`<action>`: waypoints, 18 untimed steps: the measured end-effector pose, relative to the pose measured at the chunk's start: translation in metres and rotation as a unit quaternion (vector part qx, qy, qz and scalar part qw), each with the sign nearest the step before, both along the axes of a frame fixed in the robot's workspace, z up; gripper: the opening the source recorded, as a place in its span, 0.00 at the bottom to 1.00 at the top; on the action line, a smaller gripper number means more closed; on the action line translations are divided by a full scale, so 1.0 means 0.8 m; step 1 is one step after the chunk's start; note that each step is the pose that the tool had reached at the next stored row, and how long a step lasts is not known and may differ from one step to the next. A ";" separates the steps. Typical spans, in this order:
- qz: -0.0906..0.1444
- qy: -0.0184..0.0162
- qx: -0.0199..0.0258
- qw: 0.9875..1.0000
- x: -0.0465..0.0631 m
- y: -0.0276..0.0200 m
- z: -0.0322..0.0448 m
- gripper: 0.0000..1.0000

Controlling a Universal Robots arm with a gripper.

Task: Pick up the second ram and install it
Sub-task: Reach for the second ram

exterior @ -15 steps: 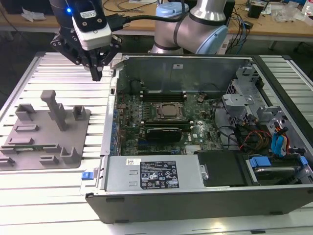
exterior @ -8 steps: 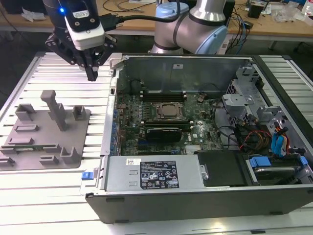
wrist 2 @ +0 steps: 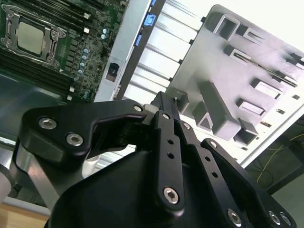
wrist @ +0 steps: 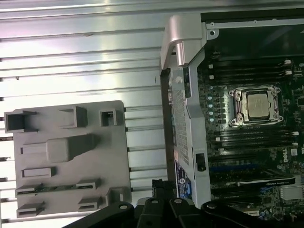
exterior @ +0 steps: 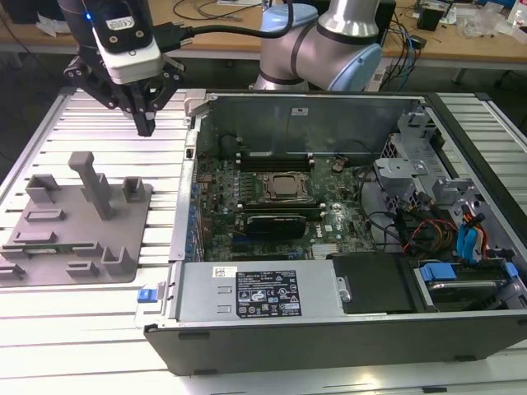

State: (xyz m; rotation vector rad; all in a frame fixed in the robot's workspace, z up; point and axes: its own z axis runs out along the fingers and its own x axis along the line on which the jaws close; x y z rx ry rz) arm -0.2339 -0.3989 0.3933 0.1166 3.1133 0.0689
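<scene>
Gripper hovering over slotted table, between grey holder tray and computer case. Jaws appearing pinched together, carrying nothing. Thin greenish strip sitting on edge near the tray's corner at the exterior view's left, likely the second ram. Judging it light, stiff, fragile, best taken by its long edges at mid-length. Power-supply label bearing print too small to read.
</scene>
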 end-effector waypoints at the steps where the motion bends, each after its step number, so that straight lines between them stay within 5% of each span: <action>1: 0.000 0.000 0.000 1.000 -0.002 0.0000 0.0000 0.08; 18: 0.000 0.000 0.000 1.000 -0.033 0.0000 -0.0006 0.08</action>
